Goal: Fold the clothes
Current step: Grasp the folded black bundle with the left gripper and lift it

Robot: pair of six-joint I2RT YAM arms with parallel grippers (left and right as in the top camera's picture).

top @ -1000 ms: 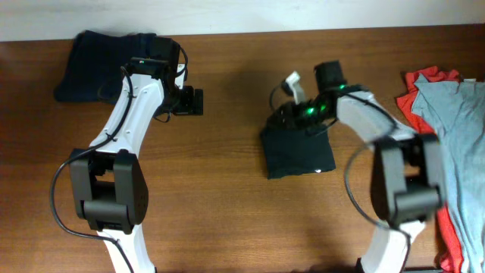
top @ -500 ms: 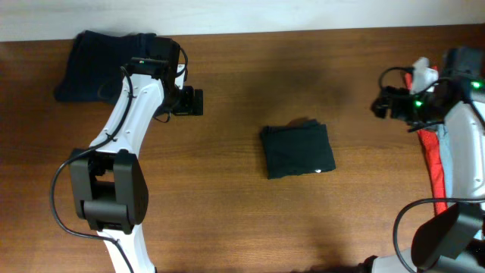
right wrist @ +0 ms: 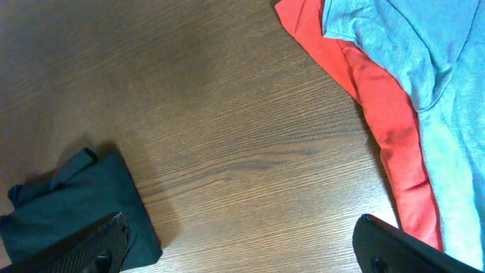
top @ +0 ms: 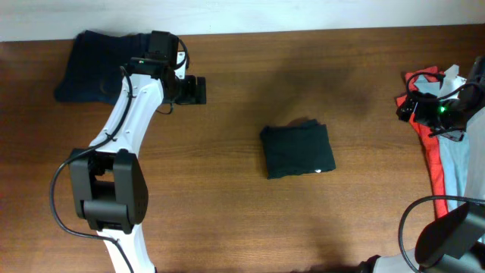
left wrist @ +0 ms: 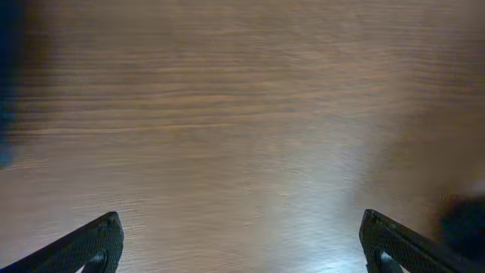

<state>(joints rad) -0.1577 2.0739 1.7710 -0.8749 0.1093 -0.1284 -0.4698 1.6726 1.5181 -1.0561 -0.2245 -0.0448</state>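
Right gripper [right wrist: 242, 254]: jaws spread wide, nothing between them, brown wooden table [right wrist: 227, 114] bare underneath.

Ahead and to its right lies a red fabric garment [right wrist: 371, 106], with a light grey-blue fabric garment [right wrist: 432, 53] overlapping it. Risk: if you close on that overlap, you will likely lift both layers at once. Aim for the grey edge alone.

Behind and to its left, by one finger, sits the black T-shirt folded into a square bundle [right wrist: 72, 205], with a loose corner sticking up. Risk: a low sweep back that way could catch it and undo the fold.

Left gripper [left wrist: 242, 246]: also wide and empty, over bare wood. A folded navy garment [top: 95, 64] lies behind its wrist, clear of the jaws. Risk: a wrist turn may drag it.
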